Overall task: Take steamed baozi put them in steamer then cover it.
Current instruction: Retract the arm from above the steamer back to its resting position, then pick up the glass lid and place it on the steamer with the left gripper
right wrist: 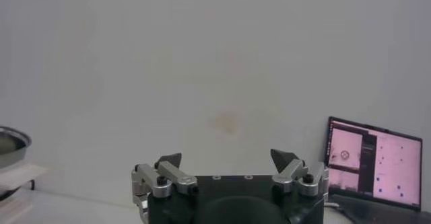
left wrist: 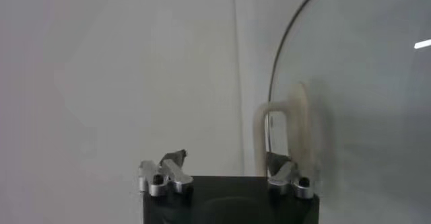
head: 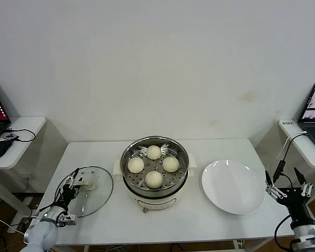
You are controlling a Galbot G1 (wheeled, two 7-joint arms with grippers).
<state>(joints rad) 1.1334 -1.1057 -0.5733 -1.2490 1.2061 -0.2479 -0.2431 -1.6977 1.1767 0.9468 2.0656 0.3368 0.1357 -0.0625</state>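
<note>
Nearest in the head view is the left end effector (head: 72, 185), at the edge of the round glass lid (head: 98, 195) that lies flat on the white counter (head: 94, 152); its fingers stand apart around the lid's cream handle (head: 87, 183). Four small cream-white round baozi (head: 154, 152) sit on the perforated tray inside the shiny round steel steamer (head: 131, 152) — uncovered, at the counter's middle. Beside it lies a flat white plate (head: 233, 186). The right end effector (head: 287, 190) hangs off the counter's right edge.

Left wrist view: the handle (left wrist: 286, 131) stands just at one fingertip, jaws apart.

Right wrist view: the right end effector (right wrist: 226, 158) is wide open — a laptop (right wrist: 374, 163) behind it.
</note>
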